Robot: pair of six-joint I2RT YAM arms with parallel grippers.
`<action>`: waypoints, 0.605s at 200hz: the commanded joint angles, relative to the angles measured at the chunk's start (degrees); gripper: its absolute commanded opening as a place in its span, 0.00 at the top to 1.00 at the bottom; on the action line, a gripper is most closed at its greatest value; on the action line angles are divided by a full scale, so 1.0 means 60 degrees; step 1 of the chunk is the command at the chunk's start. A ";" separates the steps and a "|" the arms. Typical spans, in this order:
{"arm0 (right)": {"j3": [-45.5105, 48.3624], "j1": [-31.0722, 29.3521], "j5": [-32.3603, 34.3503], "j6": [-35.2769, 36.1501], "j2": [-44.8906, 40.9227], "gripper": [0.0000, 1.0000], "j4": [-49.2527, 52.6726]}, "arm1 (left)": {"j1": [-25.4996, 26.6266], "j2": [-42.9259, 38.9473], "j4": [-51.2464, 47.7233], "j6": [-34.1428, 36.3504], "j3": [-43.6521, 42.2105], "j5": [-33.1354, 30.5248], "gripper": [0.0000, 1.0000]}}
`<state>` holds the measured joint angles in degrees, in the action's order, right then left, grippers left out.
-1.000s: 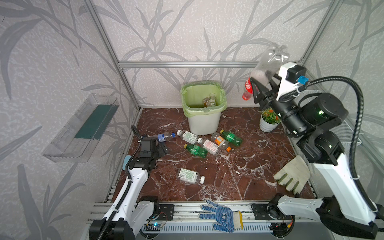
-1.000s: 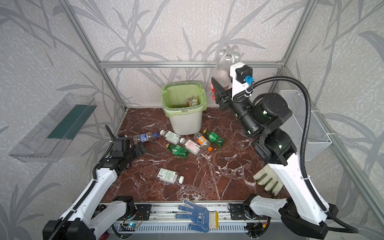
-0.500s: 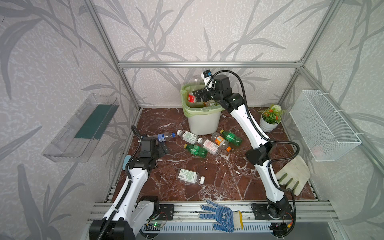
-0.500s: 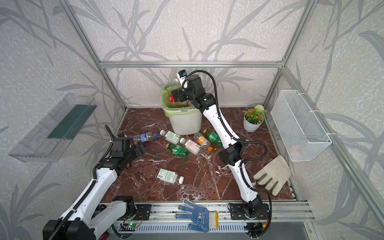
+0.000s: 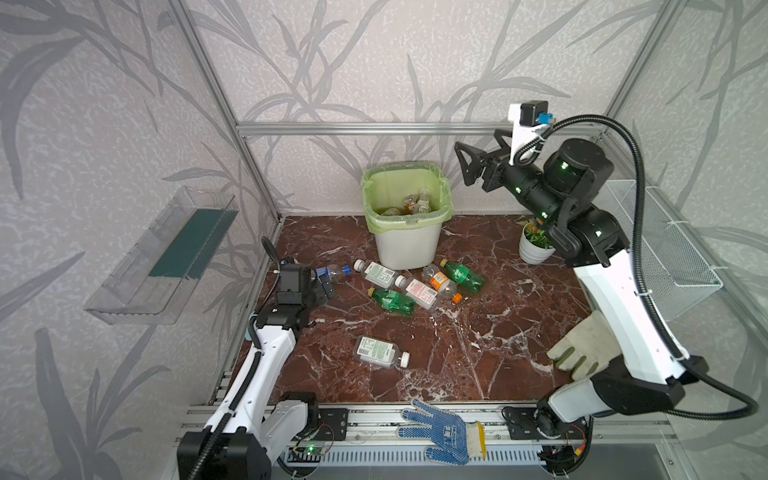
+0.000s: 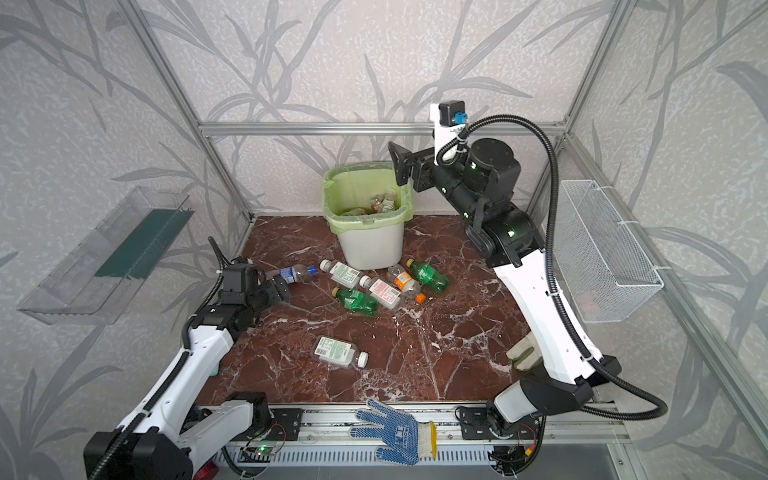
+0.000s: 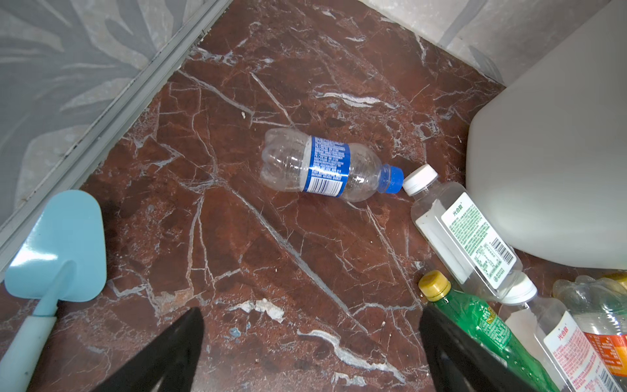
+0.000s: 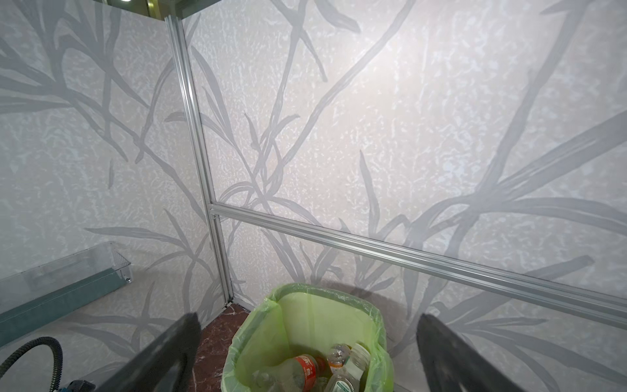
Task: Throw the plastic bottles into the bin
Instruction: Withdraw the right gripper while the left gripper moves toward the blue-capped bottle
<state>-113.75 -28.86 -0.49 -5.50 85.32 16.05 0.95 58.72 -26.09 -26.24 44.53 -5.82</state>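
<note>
Bottles (image 5: 419,286) lie strewn over the red marble floor (image 5: 457,353) in both top views. Six are clustered just in front of the green-lined bin (image 5: 407,249) at upper centre, and one lies alone (image 5: 380,352) lower down. The right gripper (image 5: 478,156) hangs high at the bin's upper right, jaws spread wide and empty. The left gripper (image 5: 326,286), centre left, gapes just beside a blue-labelled bottle (image 5: 332,272) — contact cannot be told.

Left wrist view: the left gripper (image 7: 310,319) shows two dark fingers wide apart at the bottom edge, with only bare floor between them. The blue-labelled bottle (image 7: 325,166) lies at centre, cap to cap with a white-capped bottle (image 7: 464,230) against the bin's wall (image 7: 559,152).

Right wrist view: the right gripper (image 8: 308,322) is spread and holds nothing — the bin's mouth (image 8: 305,288) sits at bottom centre, with several bottles (image 8: 305,366) inside.
</note>
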 commanded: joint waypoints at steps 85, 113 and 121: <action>0.8836 0.2981 -0.1992 -0.2490 -0.2774 0.01 -0.1552 | -0.0056 0.3448 -0.1449 0.3878 0.3065 -0.0196 0.01; 1.0322 0.3528 -0.2618 -0.2673 -0.3244 0.01 -0.1701 | -0.0045 0.4609 -0.1880 0.5817 0.3902 -0.0650 0.01; 1.0598 0.3680 -0.2710 -0.2687 -0.3350 0.01 -0.1669 | -0.0042 0.4932 -0.2098 0.6348 0.4172 -0.0779 0.01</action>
<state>-54.59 -9.13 -12.14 -19.66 67.75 8.82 0.93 83.92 -33.17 -2.15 65.01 -8.05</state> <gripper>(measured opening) 0.990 0.993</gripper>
